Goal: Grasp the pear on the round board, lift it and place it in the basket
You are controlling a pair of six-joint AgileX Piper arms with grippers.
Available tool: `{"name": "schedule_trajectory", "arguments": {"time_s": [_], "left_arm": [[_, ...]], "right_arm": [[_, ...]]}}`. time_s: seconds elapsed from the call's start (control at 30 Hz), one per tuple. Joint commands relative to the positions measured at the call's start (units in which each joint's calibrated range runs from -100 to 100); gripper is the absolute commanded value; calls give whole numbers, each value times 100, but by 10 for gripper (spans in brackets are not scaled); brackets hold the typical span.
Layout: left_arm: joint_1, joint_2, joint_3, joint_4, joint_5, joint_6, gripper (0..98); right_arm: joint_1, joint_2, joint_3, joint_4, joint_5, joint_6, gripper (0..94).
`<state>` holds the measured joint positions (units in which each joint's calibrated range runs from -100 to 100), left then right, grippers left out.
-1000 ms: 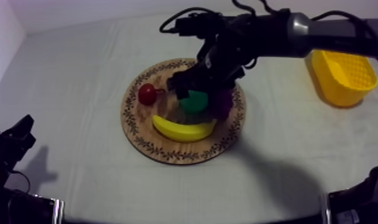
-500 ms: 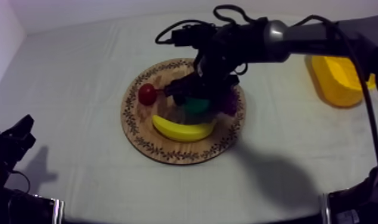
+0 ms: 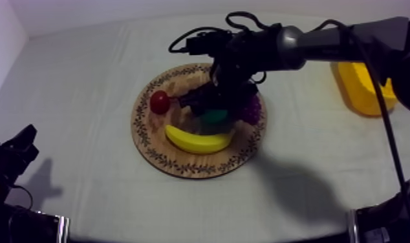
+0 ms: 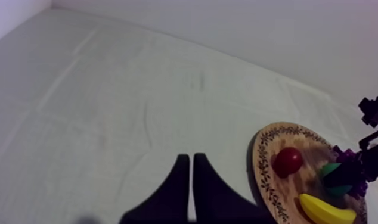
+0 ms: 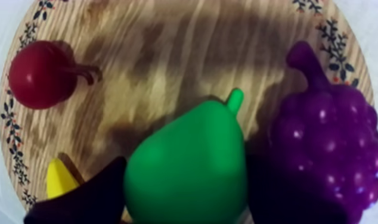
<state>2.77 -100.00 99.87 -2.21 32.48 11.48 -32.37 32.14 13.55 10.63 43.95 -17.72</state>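
Observation:
The green pear (image 5: 188, 167) lies on the round wooden board (image 5: 167, 53), between a small red fruit (image 5: 39, 74) and purple grapes (image 5: 328, 149). My right gripper (image 5: 185, 184) is low over it and open, one black finger (image 5: 87, 199) at each side and close against the pear's flanks. From above, the right arm reaches in from the upper right and its gripper (image 3: 213, 108) covers most of the pear (image 3: 215, 117). The yellow basket (image 3: 369, 90) stands at the far right. My left gripper (image 4: 191, 164) is shut on nothing, low at the left (image 3: 17, 152).
A banana (image 3: 198, 139) lies on the board's near side, just in front of the pear. The red fruit (image 3: 160, 101) and grapes (image 3: 249, 108) sit close on either side. Bare cloth stretches between the board (image 3: 182, 167) and the basket.
My right gripper has come down and shifted slightly left over the pear, so less of the pear shows from above. The fruit and the left arm have not moved.

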Motion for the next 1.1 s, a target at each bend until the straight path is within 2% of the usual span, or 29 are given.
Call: {"name": "schedule_trajectory", "arguments": {"time_s": [0.0,0.13,0.37,0.5,0.8,1.07], "left_arm": [[1,0,2,-2,1,1,1],[1,0,2,-2,1,2,1],[1,0,2,-2,1,2,1],[1,0,2,-2,1,0,1],[1,0,2,-2,1,1,1],[1,0,2,-2,1,2,1]], "right_arm": [[4,12,1,-28,-49,47,506],[16,-1,34,-76,-168,148,454],[38,-211,148,-117,-415,230,440],[84,-508,206,-21,-574,228,427],[466,-1583,441,606,-1061,127,421],[1189,-2668,672,1914,-1185,-733,426]]}}
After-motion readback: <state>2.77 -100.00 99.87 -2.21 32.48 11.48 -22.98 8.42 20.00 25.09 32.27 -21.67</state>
